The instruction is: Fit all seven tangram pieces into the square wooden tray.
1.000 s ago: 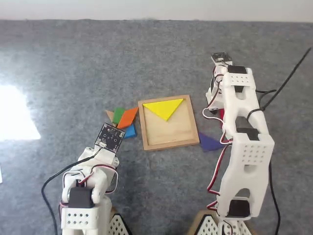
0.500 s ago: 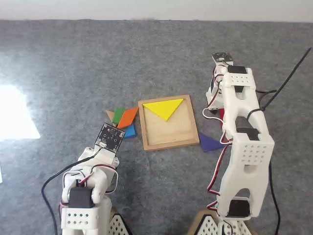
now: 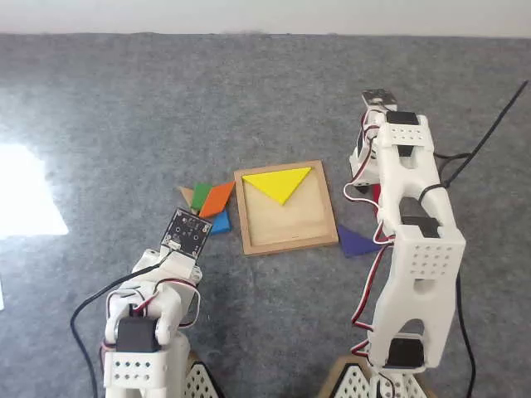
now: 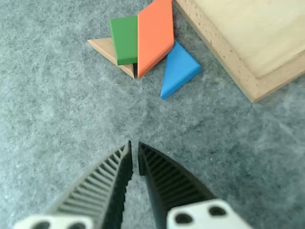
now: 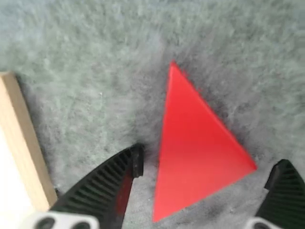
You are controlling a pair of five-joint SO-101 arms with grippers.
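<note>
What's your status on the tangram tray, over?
Left gripper shut, empty, short of blue piece. Right gripper open, straddling red triangle beside tray. Tray holds yellow triangle only. One finger between red triangle and tray.

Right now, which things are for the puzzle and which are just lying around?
For the puzzle: wooden tray, yellow triangle, orange piece, green piece, blue triangle, tan triangle, purple triangle, red triangle.
Just lying about: grey mat, black cable.
</note>
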